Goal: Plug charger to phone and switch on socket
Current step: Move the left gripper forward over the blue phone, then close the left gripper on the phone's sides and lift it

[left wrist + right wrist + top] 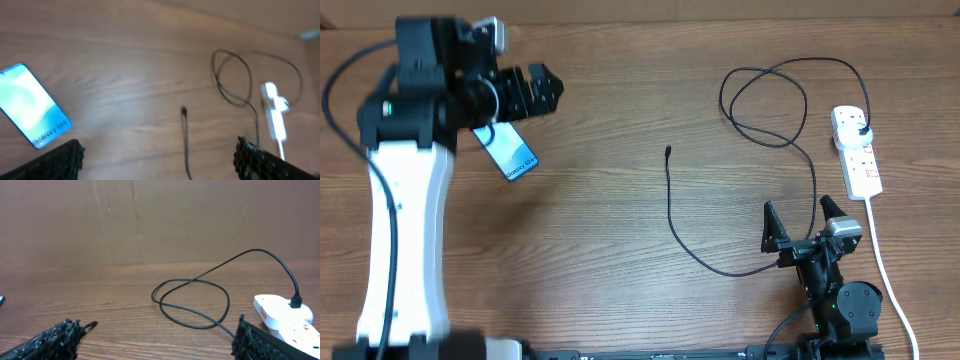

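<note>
Wood-grain bench [620,300], brown wall behind it in the right wrist view.

Phone [508,150] lies flat at 10 o'clock on the bench, screen lit light blue, tilted diagonally, small text at its lower end. Part of it sits under the left arm in the overhead view. Left end effector [552,88] is at 11 o'clock, above the phone's upper end. It is released, with its fingers [70,155] spread wide and nothing between them. In the left wrist view the phone [32,105] lies at 9 o'clock, clear of both fingers.

Charger [765,100] is a thin black cable. Its connector tip [667,152] lies loose near bench centre, well apart from the phone. The cable curves down toward 5 o'clock, rises past the right arm, loops at 1 o'clock, then ends in a black plug [861,130] seated in the socket.

Socket [857,150] is a white strip at 3 o'clock, red marks on top. Its white cord [885,260] trails toward 5 o'clock. Cannot tell the switch position.

Right end effector [802,222] at 5 o'clock, released, fingers apart, gripping nothing. From overhead the cable passes close by its fingers; cannot tell if it touches. In the right wrist view the socket [282,312] lies at 4 o'clock, just beside the right-hand finger [250,340].
</note>
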You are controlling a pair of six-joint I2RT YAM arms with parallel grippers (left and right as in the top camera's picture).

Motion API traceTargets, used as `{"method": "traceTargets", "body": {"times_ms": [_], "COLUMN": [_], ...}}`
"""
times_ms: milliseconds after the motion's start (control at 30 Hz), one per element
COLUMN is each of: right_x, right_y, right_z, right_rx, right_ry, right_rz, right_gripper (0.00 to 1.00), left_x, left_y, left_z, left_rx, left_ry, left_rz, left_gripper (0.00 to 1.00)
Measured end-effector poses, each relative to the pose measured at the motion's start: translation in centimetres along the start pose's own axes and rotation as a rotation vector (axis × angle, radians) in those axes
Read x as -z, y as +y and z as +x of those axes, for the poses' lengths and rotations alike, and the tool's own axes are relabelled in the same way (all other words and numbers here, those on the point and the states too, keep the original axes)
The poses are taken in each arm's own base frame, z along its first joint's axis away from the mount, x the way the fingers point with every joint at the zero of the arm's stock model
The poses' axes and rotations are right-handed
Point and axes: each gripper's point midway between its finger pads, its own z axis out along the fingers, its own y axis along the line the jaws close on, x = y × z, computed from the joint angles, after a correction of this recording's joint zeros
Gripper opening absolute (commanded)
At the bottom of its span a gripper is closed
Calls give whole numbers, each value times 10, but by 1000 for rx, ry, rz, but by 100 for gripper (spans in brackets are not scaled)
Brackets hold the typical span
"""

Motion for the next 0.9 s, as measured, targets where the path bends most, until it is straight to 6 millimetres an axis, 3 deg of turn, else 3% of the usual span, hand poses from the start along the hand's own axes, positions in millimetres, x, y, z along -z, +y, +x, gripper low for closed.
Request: {"method": "traceTargets", "body": {"times_ms": [167,433,700,900], "right_x": [0,0,0,0], "right_y": [0,0,0,0], "right_z": [0,0,0,0], "right_rx": [0,0,0,0], "right_ry": [0,0,-1,0], "right_rz": [0,0,0,0], "right_gripper": [100,100,100,100], "left_x": [-22,-62,-104,-139], "left_y": [31,85,152,183], "left_z": [-11,19,43,53], "left_rx": [132,305,460,515], "left_ry": [86,273,416,460], "left_rz": [-163,-317,-412,-441], "left_gripper": [100,100,100,100]}}
